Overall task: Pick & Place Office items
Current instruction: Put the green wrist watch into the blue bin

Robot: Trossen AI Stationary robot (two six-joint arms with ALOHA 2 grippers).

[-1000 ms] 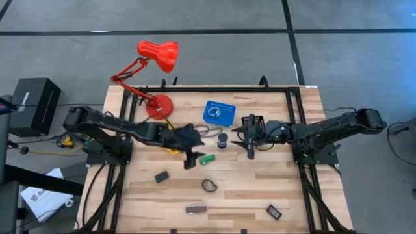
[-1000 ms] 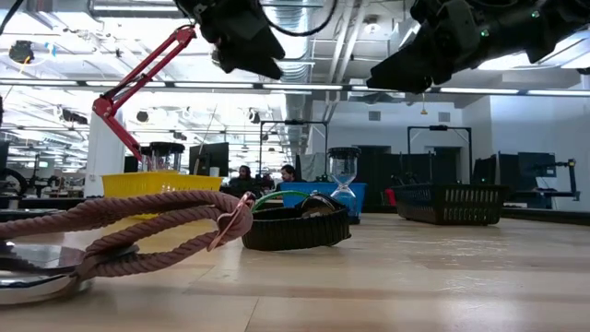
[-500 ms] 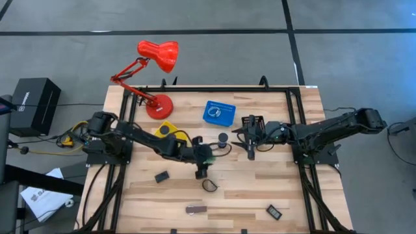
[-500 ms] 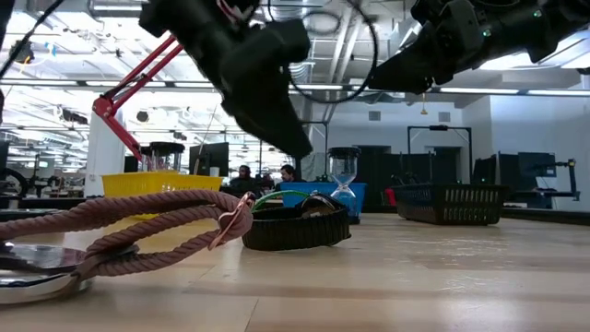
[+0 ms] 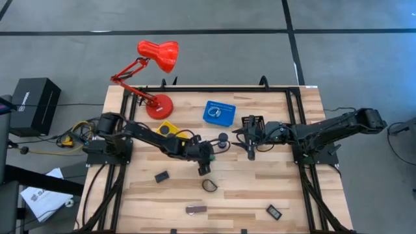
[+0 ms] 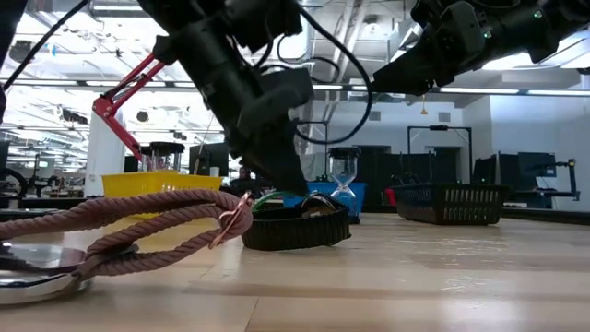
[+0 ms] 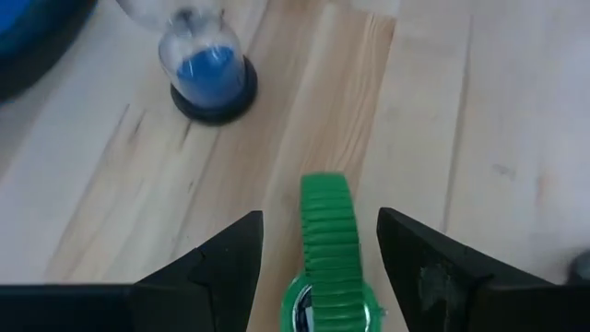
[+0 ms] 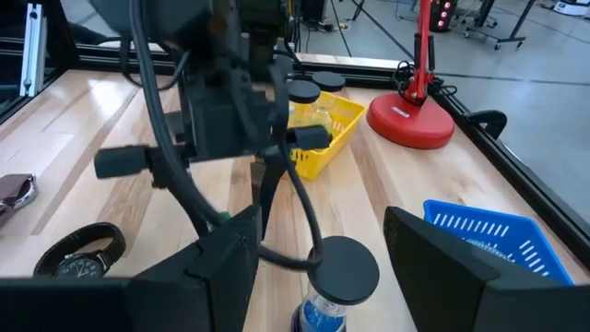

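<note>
Right now the left gripper hangs low over the middle of the table with its two dark fingers spread, straddling the green watch that lies flat on the wood between them; nothing is clamped yet. That watch looks light, with a ribbed, segmented band that will likely flex and sag, so the round case at its near end seems the surer place to pinch, or the band across its narrow width where the ribs give some bite. Just beyond it stands the small sand timer, clear walls, blue sand, a dark round base: probably brittle and easy to tip, best taken low by the base or cap. Seen from above, the left gripper sits near the yellow basket, with a black wristwatch coiled on the planks just toward the front edge, stiff-looking in its loop, and a small black block, a brownish bar and another dark block farther out. Across the table the right gripper waits with fingers parted and empty, between the blue basket and its own arm. The tabletop is pale, smooth butcher-block, so hard items may slide on it.
</note>
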